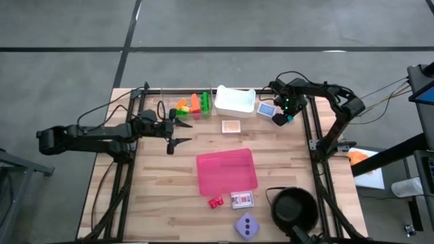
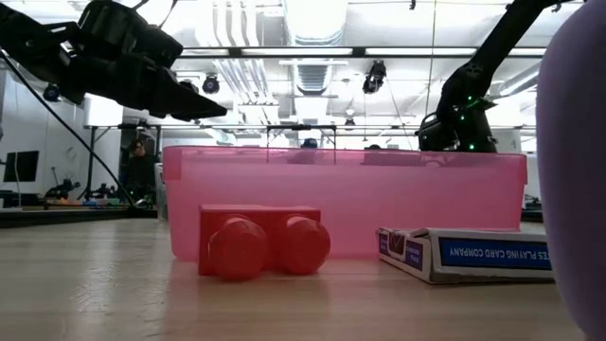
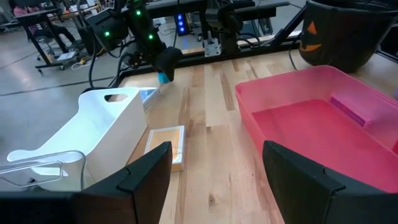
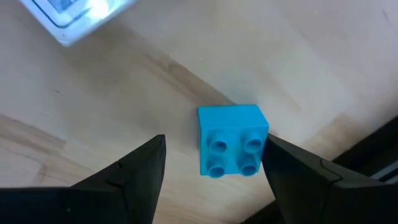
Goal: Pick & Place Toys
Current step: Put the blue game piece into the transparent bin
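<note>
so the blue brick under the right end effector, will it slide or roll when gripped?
The blue brick looks rigid and boxy, so it probably won't roll. Its smooth plastic may slide on the wooden table. Flat sides should suit the right end effector, whose fingers straddle it apart.

The high view hangs above the light wooden table (image 1: 163, 196) and looks straight down, taking in both dark arms. The low view sits at tabletop height, close behind a red plastic brick (image 2: 263, 241), facing level across to the translucent pink rectangular tray (image 2: 346, 194). The left wrist view looks forward between its own two dark fingers (image 3: 134, 180) at that same tray (image 3: 311, 124), lying beyond the fingertips. The right wrist view points steeply down, very near the wood, with a small blue plastic brick (image 4: 231, 139) between its fingers (image 4: 134, 168).
</note>
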{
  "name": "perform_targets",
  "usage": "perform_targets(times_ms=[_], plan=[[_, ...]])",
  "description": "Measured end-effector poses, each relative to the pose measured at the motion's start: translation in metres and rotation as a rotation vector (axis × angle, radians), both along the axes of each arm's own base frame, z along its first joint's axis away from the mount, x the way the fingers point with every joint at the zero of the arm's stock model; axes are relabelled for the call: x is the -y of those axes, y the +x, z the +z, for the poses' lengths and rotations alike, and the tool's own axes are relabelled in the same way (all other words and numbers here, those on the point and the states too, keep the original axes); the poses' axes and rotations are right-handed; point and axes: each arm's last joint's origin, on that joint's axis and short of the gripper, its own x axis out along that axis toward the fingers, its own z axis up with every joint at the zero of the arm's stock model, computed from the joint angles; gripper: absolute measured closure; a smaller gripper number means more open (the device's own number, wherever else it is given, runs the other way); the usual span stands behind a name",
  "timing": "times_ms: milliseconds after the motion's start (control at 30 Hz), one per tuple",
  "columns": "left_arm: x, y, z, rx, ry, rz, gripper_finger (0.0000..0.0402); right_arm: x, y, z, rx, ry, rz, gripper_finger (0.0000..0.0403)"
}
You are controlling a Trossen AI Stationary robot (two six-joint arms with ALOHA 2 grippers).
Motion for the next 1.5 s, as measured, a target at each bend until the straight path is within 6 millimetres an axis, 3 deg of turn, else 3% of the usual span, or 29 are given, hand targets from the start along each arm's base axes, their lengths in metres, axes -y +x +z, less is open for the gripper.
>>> perform_targets(times_ms=[267,500,800,1233,1500], plan=[[0.0,0.0,0.0,-0.001,0.002,0.001,0.0146,-0.007,0.001,-0.005,-0.035,-0.003,0.034,0.0162],[0.0,0.0,0.0,-0.001,0.003,0.003,0.0146,-0.007,0.003,-0.005,-0.031,-0.012,0.043,0.0273],[0.0,0.0,0.0,-0.001,0.003,0.004,0.0146,-0.009,0.004,-0.002,-0.012,-0.014,0.064,0.0271],[0.0,0.0,0.0,-0.001,0.009,0.003,0.0146,-0.027,-0.001,0.054,0.124,-0.191,0.099,0.0271],[0.0,0.0,0.0,-0.001,0.014,0.002,0.0146,-0.048,0.015,0.095,0.465,-0.353,0.206,0.0271]])
